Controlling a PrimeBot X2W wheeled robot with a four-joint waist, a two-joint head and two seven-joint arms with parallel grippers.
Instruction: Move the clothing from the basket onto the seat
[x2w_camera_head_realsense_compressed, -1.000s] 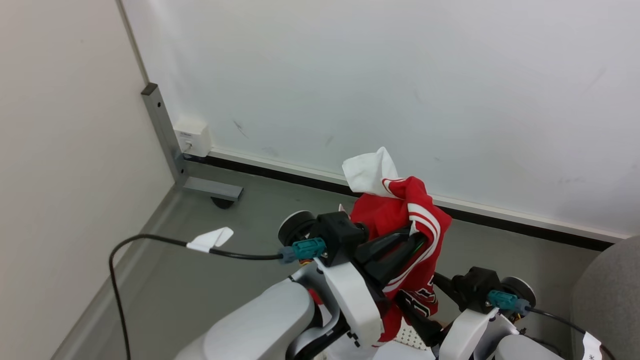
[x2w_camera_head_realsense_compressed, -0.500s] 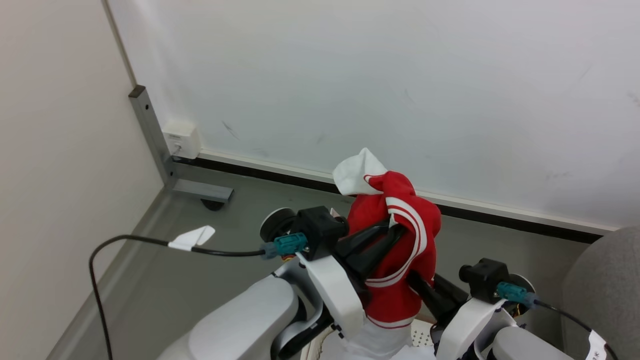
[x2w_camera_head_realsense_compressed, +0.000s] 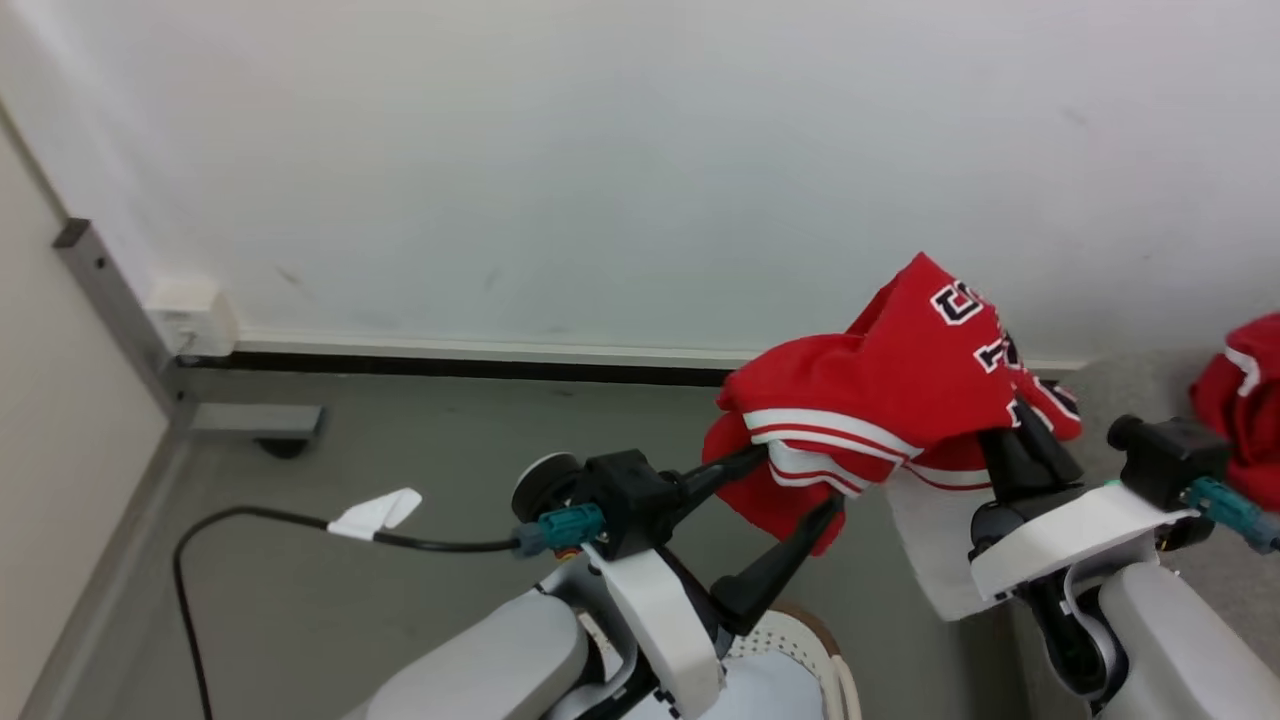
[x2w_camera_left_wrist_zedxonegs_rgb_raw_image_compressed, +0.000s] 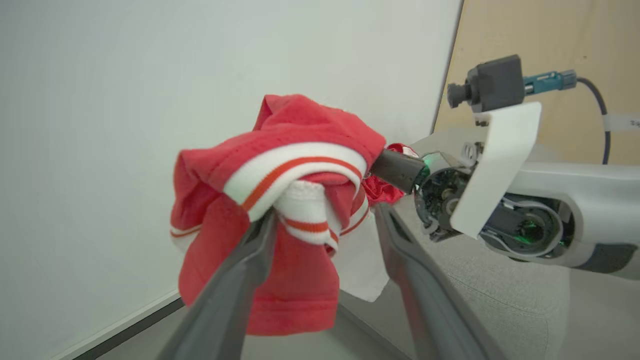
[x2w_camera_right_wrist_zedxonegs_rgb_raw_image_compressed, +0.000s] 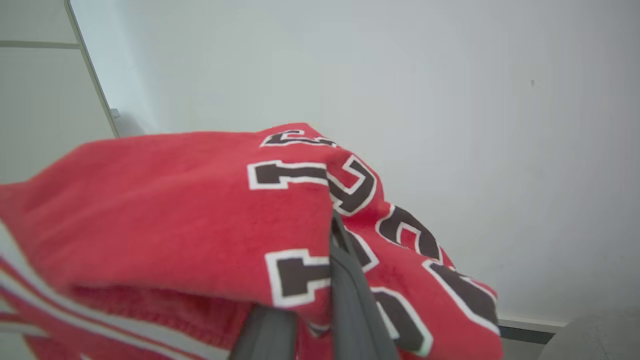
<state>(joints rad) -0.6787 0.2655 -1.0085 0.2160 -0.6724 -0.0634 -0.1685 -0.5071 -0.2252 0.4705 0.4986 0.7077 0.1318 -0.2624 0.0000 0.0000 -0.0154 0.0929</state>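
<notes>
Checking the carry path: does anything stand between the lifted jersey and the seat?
Nothing visible does. The jersey hangs pinched in the right gripper, with the seat just to its right; another red garment lies on it.

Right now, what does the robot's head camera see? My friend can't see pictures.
A red lettered jersey hangs before a white wall, pinched by the right gripper and draped over a finger of the open left gripper. Another red garment lies on the grey seat at right; the basket rim shows below.

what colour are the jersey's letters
Black with white outlines, on the red jersey; clearest in the right wrist view.
</notes>
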